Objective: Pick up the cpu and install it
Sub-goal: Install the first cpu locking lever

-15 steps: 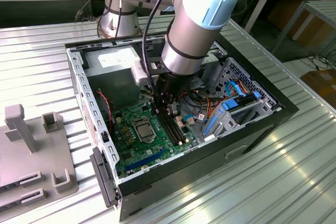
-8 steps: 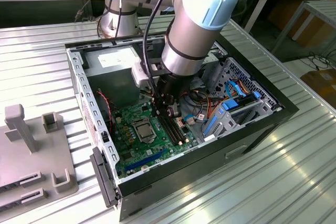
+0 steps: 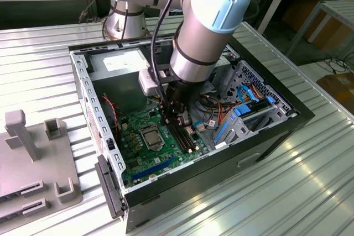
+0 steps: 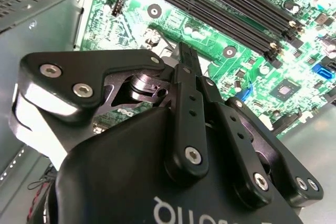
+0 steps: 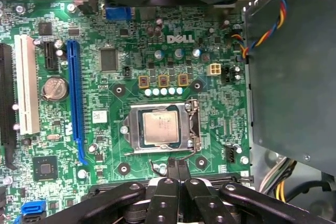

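Green motherboard [image 5: 105,40] with seated cpu [image 5: 160,128], empty pinched-together gripper [image 5: 177,167] just beside its socket.

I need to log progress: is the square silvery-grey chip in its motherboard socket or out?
In. The square silvery-grey chip lies flat inside the metal socket frame on the green motherboard.

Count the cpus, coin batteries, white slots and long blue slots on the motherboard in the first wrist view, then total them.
cpu: 1
coin battery: 1
white slot: 1
long blue slot: 1
Total: 4
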You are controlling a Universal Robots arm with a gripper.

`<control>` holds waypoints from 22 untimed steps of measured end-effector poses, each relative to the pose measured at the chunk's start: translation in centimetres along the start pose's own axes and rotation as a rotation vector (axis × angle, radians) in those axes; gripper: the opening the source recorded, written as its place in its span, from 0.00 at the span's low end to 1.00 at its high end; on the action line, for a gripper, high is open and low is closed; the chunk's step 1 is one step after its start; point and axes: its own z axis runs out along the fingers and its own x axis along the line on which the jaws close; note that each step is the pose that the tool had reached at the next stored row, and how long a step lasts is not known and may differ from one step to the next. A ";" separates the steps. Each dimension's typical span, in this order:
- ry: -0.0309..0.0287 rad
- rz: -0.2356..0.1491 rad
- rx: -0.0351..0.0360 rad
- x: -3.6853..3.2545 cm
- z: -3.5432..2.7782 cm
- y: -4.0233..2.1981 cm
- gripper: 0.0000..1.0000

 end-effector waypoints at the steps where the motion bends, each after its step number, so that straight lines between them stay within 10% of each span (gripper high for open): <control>1: 0.0020 -0.003 0.0003 0.10 0.03 -0.01 0.11; 22: 0.0294 -0.047 0.0036 1.11 0.79 -0.04 0.11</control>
